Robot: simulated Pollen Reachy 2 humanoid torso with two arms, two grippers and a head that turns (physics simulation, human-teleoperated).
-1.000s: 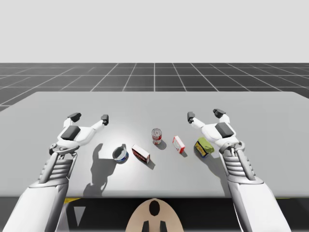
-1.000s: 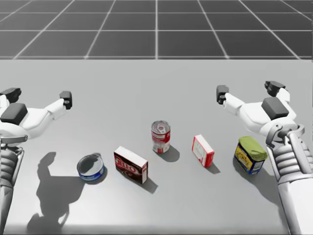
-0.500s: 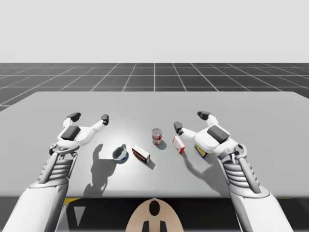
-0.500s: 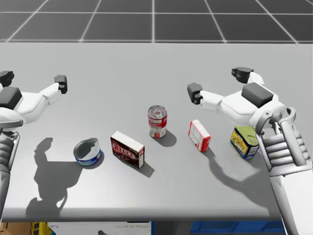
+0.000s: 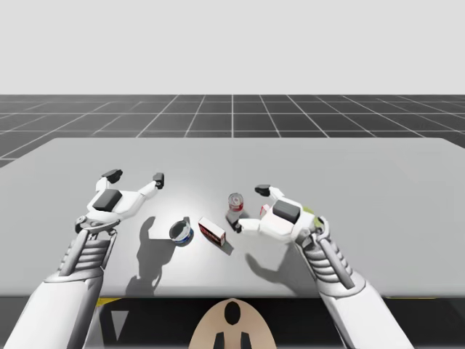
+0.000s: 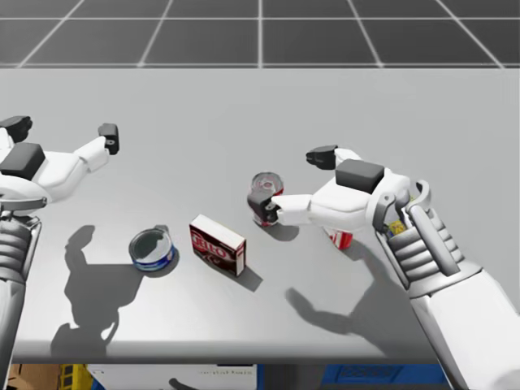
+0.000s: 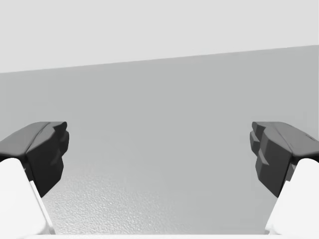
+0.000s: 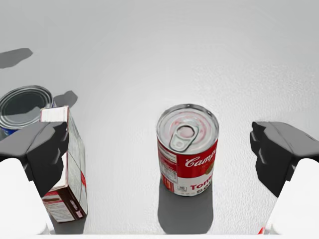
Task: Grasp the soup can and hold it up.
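Quick update: our right arm (image 5: 320,254) is swinging in from the 3 o'clock side of the surface (image 5: 378,167). A second ago it was hanging way out there, and now it's parking right next to the soup can (image 8: 188,149). Our head is tipping down a bit too, so the whole head view is shifting with it.

The can is standing upright near the middle of the surface. It's got the red-and-white box (image 8: 65,164) at its 7 o'clock and the flat blue tin (image 6: 152,249) further out at about 8 o'clock.

The right jaws are spread wide and coming at the can from roughly its 4 o'clock. In the right wrist view the can is sitting just ahead, between the two fingers, with a gap on each side, so nothing's pinching it yet. One finger is passing close by the box, and we're guessing that's the thing to watch.

The left jaws are staying spread over bare surface at 9 o'clock, not doing anything. So we're basically lined up. Next we're thinking push in a little, squeeze, then lift.
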